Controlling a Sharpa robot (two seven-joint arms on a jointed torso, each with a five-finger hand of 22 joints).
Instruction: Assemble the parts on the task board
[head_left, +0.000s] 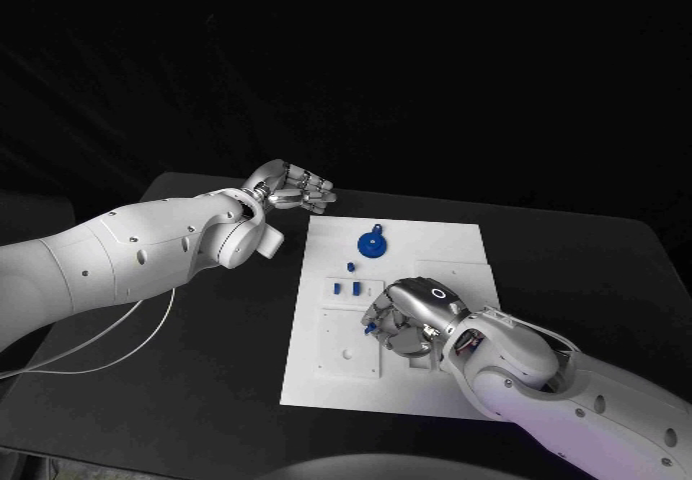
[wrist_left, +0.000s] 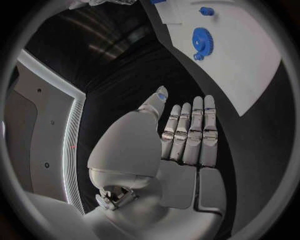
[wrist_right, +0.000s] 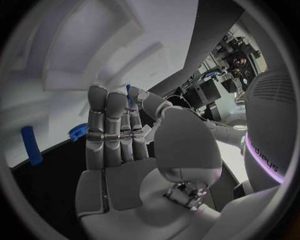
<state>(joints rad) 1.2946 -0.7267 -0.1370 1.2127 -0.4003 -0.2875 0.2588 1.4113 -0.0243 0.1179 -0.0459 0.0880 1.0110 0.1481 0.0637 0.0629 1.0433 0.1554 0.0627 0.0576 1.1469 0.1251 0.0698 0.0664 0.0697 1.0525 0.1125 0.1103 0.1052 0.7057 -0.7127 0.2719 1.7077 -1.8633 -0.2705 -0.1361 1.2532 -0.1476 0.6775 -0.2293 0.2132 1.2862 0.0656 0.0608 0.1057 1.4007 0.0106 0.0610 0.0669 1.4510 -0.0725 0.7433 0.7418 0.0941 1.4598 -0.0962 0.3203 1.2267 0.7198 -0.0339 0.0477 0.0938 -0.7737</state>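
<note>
The white task board (head_left: 433, 262) lies mid-table. A blue gear (head_left: 372, 243) rests on its far part, with several small blue pegs (head_left: 355, 289) nearer the middle. My right hand (head_left: 414, 320) hovers low over the board's near-middle, beside a raised white block (head_left: 349, 345). In the right wrist view the thumb and a finger pinch a thin blue pin (wrist_right: 129, 93). A loose blue peg (wrist_right: 31, 145) and a small blue toothed piece (wrist_right: 78, 131) lie on the board beyond that hand. My left hand (head_left: 296, 188) hangs over the black table off the board's far left corner, fingers straight, holding nothing (wrist_left: 187, 132).
The left wrist view shows the blue gear (wrist_left: 201, 41) and a blue peg (wrist_left: 206, 11) on the board (wrist_left: 250, 65). A thin white cable (head_left: 108, 345) trails over the table's left side. Black table (head_left: 216, 400) surrounds the board.
</note>
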